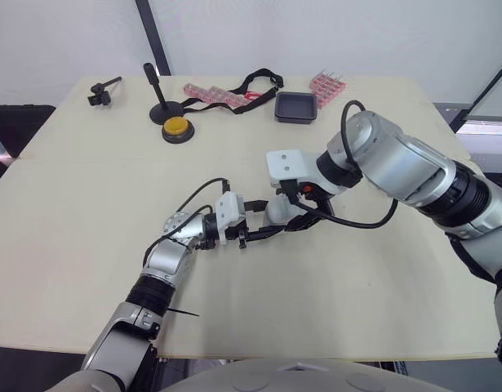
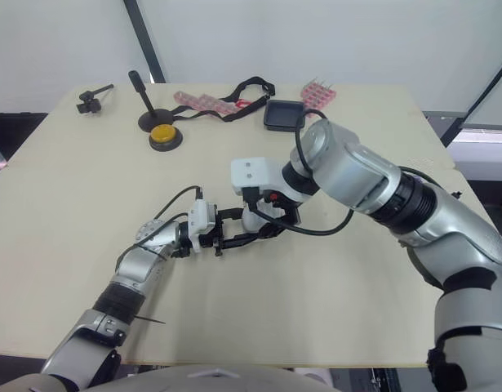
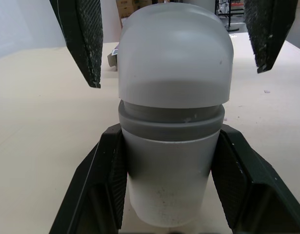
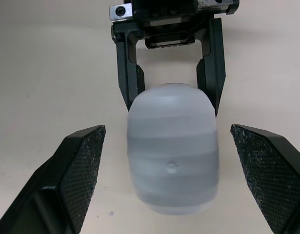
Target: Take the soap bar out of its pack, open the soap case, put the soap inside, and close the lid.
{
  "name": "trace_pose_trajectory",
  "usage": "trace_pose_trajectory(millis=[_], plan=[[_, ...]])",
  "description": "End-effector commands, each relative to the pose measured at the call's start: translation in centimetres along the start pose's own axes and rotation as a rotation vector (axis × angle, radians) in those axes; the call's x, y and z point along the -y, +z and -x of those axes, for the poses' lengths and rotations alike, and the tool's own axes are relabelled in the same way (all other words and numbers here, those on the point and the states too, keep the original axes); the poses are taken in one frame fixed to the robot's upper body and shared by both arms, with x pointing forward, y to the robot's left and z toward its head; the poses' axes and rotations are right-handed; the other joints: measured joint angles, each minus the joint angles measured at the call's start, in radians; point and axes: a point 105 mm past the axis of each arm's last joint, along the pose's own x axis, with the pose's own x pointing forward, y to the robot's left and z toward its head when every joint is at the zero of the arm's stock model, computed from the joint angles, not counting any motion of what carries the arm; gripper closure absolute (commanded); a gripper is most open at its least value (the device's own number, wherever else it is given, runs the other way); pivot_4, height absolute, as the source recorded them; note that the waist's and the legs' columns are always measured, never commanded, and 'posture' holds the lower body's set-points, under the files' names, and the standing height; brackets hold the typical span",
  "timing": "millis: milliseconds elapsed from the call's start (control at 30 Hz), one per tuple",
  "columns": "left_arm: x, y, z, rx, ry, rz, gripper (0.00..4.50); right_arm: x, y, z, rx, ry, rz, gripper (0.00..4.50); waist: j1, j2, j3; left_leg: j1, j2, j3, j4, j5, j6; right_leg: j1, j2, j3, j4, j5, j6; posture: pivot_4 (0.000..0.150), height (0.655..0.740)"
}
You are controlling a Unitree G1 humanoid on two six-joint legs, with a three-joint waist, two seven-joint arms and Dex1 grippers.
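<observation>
Mid-table, the robot's two arms meet over the soap case [image 3: 171, 63], a frosted white capsule that sits on the pale table [image 1: 87, 212] in front of the robot. The left gripper [image 1: 267, 219] clamps the lower half of the case, one black finger pressed to each side. The right gripper [image 4: 167, 131] comes in from the opposite side, its fingers spread wide. They flank the domed lid without touching it.

The lid sits on the base. A darker grey band shows between the two halves, so it may not be fully seated, though that cannot be settled from here. The walls are too cloudy to show whether a soap bar lies inside, and no loose bar is visible on the table near the arms.

Well away at the far edge lie some pink packets [image 1: 214, 95] and a small black tray [image 1: 295, 107]. Whether either of them is the soap's pack is unclear.

By my reading, the work is at a lid step, with the case braced by one arm while the other lines up on the top. That could be the opening pull, with unpacking and loading to come. It could equally be the last press shut, if the soap is already in. In either case, the right fingers have yet to close on the lid.
</observation>
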Motion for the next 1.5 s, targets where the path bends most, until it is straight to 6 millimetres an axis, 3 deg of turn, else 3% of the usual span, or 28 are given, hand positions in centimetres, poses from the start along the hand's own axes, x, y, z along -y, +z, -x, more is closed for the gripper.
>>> trace_pose_trajectory(millis=[33,400,533,700,833,1000,1133,1400,1500], plan=[[-0.1,-0.1,0.4,-0.015,0.014,-0.009,2.58,0.4,0.7,1.6,0.039,-0.053,0.027,0.07,0.0,0.0,0.0,0.0,0.0,0.0,0.0,0.0,0.0,0.0,0.0,0.0,0.0,0.0,0.0,0.15,0.7291],[-0.1,-0.2,0.6,-0.021,0.009,-0.01,2.58,-0.9,1.5,4.6,0.166,-0.074,-0.022,0.07,0.0,0.0,0.0,0.0,0.0,0.0,-0.001,0.0,0.0,0.0,0.0,0.0,0.0,0.0,0.0,0.15,0.7291],[-0.2,-0.1,0.6,-0.023,0.008,-0.01,2.58,-0.9,1.9,7.2,0.358,-0.126,-0.112,0.07,0.004,0.0,0.0,0.0,0.0,0.0,-0.001,0.0,0.0,0.0,0.0,0.0,-0.001,0.0,0.0,0.15,0.7291],[-0.1,0.1,0.7,-0.004,0.001,0.002,2.58,-0.2,-0.8,9.7,0.622,-0.296,-0.133,0.07,0.014,-0.002,0.0,0.0,0.0,0.0,-0.002,0.0,0.001,0.001,0.0,0.0,-0.003,0.0,0.0,0.15,0.7291],[-0.2,0.6,0.9,0.023,-0.009,0.028,2.58,-0.5,-3.7,10.2,0.772,-0.42,-0.162,0.07,0.015,-0.002,0.0,0.0,0.0,0.001,-0.003,-0.001,0.002,0.001,0.0,0.0,-0.004,-0.001,-0.001,0.15,0.7291],[-0.1,1.3,1.0,0.06,-0.028,0.071,2.58,-2.3,-7.6,8.7,0.864,-0.547,-0.182,0.07,0.015,-0.002,0.0,-0.001,0.0,0.001,-0.004,-0.003,0.005,0.0,0.0,0.0,-0.006,-0.002,-0.004,0.15,0.7291],[-0.1,0.8,1.2,0.024,-0.029,0.057,2.58,-4.6,-10.7,5.8,0.851,-0.574,-0.222,0.07,0.014,-0.002,0.0,-0.001,0.0,0.001,-0.004,-0.003,0.006,0.0,0.0,-0.001,-0.007,-0.003,-0.004,0.15,0.7291],[-0.2,0.8,1.2,0.019,-0.029,0.051,2.58,-6.7,-13.4,2.1,0.83,-0.618,-0.273,2.51,-0.007,-0.001,0.0,-0.001,0.0,0.001,-0.004,-0.003,0.006,0.0,-0.001,-0.001,-0.008,-0.003,-0.005,0.15,0.7291],[-0.3,1.0,1.1,0.026,-0.029,0.052,2.58,-6.7,-13.9,1.7,0.822,-0.637,-0.286,3.48,-0.008,-0.001,0.0,-0.001,0.0,0.001,-0.004,-0.003,0.006,0.001,-0.001,-0.001,-0.009,-0.003,-0.005,0.15,0.7291]])
